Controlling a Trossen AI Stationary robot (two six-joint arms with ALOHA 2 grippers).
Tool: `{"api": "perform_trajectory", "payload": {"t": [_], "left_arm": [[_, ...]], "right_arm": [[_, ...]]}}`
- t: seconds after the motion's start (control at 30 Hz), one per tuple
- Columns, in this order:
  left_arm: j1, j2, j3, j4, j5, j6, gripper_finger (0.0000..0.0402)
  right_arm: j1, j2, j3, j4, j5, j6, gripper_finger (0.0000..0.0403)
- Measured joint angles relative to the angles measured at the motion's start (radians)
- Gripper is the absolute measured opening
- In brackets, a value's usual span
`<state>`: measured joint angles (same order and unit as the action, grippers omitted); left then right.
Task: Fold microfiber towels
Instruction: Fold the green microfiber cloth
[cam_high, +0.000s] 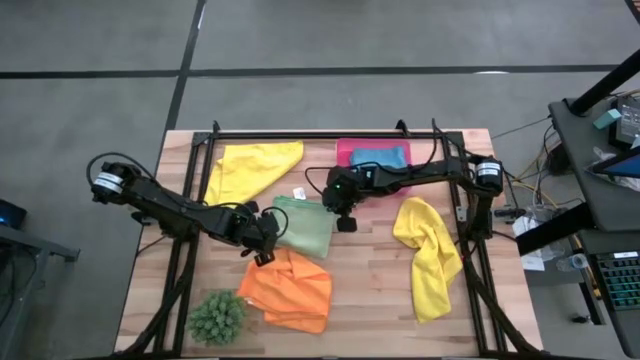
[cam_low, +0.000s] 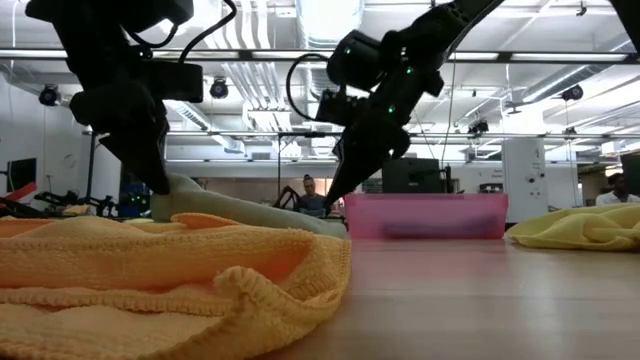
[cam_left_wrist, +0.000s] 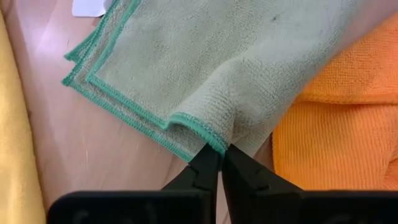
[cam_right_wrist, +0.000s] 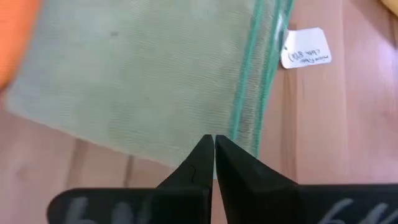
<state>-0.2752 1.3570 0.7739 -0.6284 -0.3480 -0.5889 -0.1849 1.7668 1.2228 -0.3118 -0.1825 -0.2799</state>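
The sage green towel lies folded in the middle of the table, its near edge resting on the orange towel. My left gripper is shut on its near left corner. My right gripper is shut, and its tips stand over the towel's right edge. One yellow towel lies at the far left and another at the right. The turquoise towel lies in the pink tray. My left gripper pinches the green towel's hemmed edge at a corner between its two fingers; only the upper layer shows in the pinch. That corner is raised off the table, and the rest of the towel slopes down to the table. My right gripper's shut tips are just over the towel's right edge; I cannot tell whether they touch it.
A spiky green plant ball stands at the near left corner. A white label lies on the wood beside the green towel. Bare wood shows between the green towel and the right yellow towel. People sit in the room beyond the table.
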Motion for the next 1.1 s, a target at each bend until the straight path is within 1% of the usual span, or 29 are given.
{"api": "perform_trajectory", "payload": {"t": [0.07,0.13,0.27,0.33,0.5,0.63,0.73,0.87,1.0,1.1], "left_arm": [[-0.001,0.000,-0.013,0.030,-0.001,0.025,0.0001],[-0.002,0.000,-0.038,0.095,0.000,0.057,0.0001],[-0.002,0.000,-0.093,0.201,0.001,0.095,0.0000],[-0.002,0.000,-0.106,0.210,0.001,0.094,0.0000],[-0.002,-0.009,-0.114,0.210,0.000,0.097,0.0000],[-0.002,-0.028,-0.104,0.199,-0.011,0.099,0.0000],[-0.002,-0.062,-0.098,0.197,-0.025,0.099,0.0000],[-0.002,-0.106,-0.101,0.194,-0.024,0.099,0.0000],[-0.002,-0.131,-0.108,0.198,-0.023,0.099,0.0000],[-0.002,-0.131,-0.113,0.192,-0.021,0.099,0.0000]], "right_arm": [[0.007,-0.020,-0.012,-0.002,0.001,0.008,0.0008],[0.016,-0.034,-0.023,-0.001,0.005,0.018,0.0008],[0.034,-0.057,-0.060,0.010,0.044,0.026,0.0008],[0.045,-0.059,-0.085,0.031,0.054,0.038,0.0008],[0.092,-0.058,-0.174,0.210,0.054,0.059,0.0008],[0.122,-0.058,-0.220,0.328,0.051,0.080,0.0009],[0.122,-0.058,-0.223,0.345,0.056,0.086,0.0017],[0.103,-0.056,-0.183,0.270,0.106,0.082,0.0049],[0.077,-0.054,-0.121,0.176,0.160,0.080,0.0104],[0.055,-0.053,-0.088,0.137,0.160,0.070,0.0146]]}}
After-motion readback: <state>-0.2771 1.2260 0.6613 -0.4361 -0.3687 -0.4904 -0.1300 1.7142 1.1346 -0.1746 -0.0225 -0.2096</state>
